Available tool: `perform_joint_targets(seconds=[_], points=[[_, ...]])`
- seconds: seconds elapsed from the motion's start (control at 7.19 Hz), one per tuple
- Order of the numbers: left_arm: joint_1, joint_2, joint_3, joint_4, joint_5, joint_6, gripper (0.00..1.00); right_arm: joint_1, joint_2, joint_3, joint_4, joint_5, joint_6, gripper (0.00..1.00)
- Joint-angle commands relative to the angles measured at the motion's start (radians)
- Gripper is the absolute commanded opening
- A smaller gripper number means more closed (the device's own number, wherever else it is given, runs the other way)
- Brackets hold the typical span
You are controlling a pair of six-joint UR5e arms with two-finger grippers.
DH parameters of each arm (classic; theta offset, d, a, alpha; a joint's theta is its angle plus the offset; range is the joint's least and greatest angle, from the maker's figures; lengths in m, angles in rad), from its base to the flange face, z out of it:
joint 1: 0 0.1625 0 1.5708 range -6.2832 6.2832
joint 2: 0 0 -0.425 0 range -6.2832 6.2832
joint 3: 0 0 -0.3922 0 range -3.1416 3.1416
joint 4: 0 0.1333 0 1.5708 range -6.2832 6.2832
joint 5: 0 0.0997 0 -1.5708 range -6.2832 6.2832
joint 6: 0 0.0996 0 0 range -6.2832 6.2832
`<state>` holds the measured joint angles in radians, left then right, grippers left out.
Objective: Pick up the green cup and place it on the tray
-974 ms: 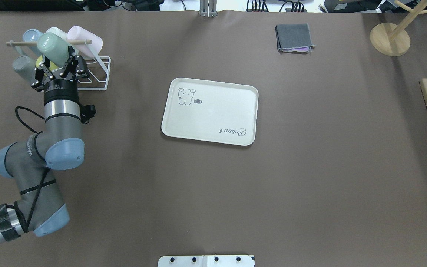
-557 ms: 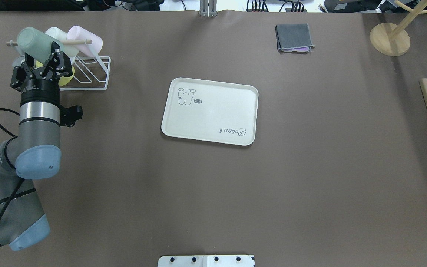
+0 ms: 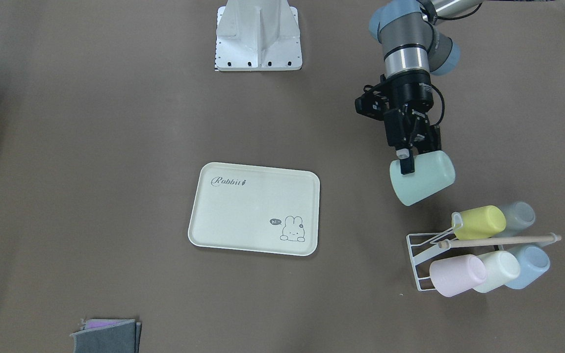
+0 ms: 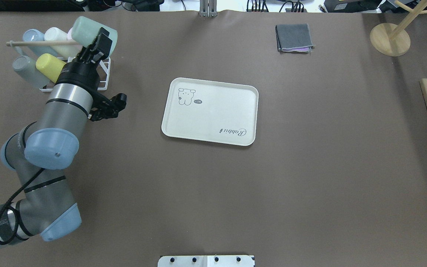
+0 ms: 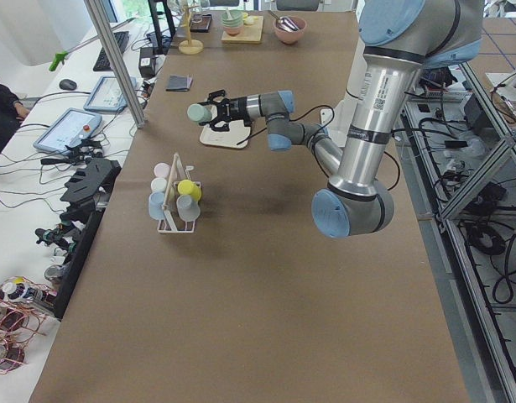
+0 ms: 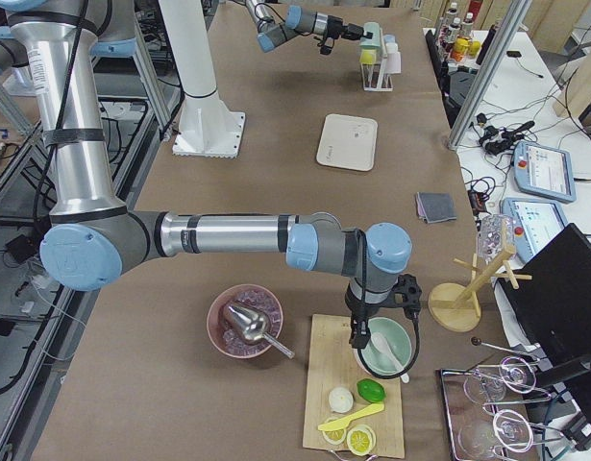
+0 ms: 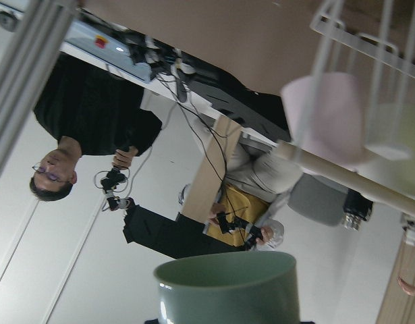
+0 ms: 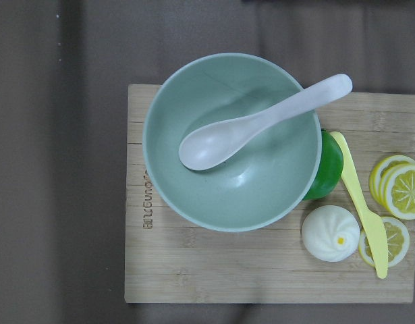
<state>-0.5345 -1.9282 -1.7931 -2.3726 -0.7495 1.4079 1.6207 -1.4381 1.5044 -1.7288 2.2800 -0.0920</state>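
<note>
My left gripper [image 3: 406, 165] is shut on the mint green cup [image 3: 424, 179] and holds it on its side in the air, between the cup rack and the tray. In the overhead view the green cup [image 4: 87, 31] is just above the rack's right end, with the left gripper [image 4: 100, 43] on it. Its rim fills the bottom of the left wrist view [image 7: 227, 283]. The cream "Rabbit" tray [image 4: 217, 115] lies mid-table and holds nothing; it also shows in the front view [image 3: 243, 211]. My right gripper [image 6: 357, 336] hangs over a green bowl; it is open.
A white wire rack [image 3: 417, 252] holds yellow [image 3: 481, 221], grey, pink [image 3: 456, 275], cream and blue cups on its pegs. A folded grey cloth [image 4: 294, 38] and a wooden stand [image 4: 389, 39] are at the far side. The bowl [image 8: 194, 196] with a spoon sits on a cutting board.
The left gripper pulled the green cup off the rack, swung first to the left, then turned and moved right. The cup now hangs past the rack's right end, closer to the tray.
</note>
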Motion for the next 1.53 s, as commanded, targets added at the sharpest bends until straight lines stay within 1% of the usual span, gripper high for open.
perform_joint_targets(seconds=[0.0,0.14,0.28,0.42,0.56,0.7,0.84,0.97,1.11,1.39], points=[[-0.016,-0.072,0.061,0.004,-0.253,-0.511,0.0,0.001,0.001,-0.001,0.0,-0.001,0.0,1.0],[-0.016,-0.087,0.081,0.003,-0.362,-0.743,0.0,0.001,0.001,0.0,0.0,-0.001,0.0,1.0],[-0.018,-0.116,0.098,-0.007,-0.493,-0.961,0.0,0.001,-0.004,0.0,0.0,0.001,0.0,1.0],[-0.018,-0.173,0.15,-0.045,-0.598,-1.098,0.0,0.002,-0.005,0.0,0.0,0.001,0.0,1.0],[-0.018,-0.264,0.343,-0.241,-0.616,-1.226,0.0,0.002,-0.005,0.0,0.0,0.003,0.0,1.0],[-0.016,-0.325,0.482,-0.396,-0.639,-1.286,0.0,0.002,-0.005,0.0,0.0,0.004,0.0,1.0],[-0.016,-0.354,0.498,-0.418,-0.681,-1.378,0.0,0.002,-0.007,0.002,0.0,0.004,0.002,1.0],[-0.012,-0.367,0.503,-0.463,-0.706,-1.43,0.0,0.002,-0.008,0.003,0.0,0.006,0.002,1.0],[0.008,-0.376,0.527,-0.559,-0.799,-1.581,0.0,0.002,-0.008,0.003,0.0,0.006,0.002,1.0],[0.011,-0.406,0.61,-0.618,-0.85,-1.662,0.0,0.004,-0.008,0.016,0.0,0.007,0.002,1.0]])
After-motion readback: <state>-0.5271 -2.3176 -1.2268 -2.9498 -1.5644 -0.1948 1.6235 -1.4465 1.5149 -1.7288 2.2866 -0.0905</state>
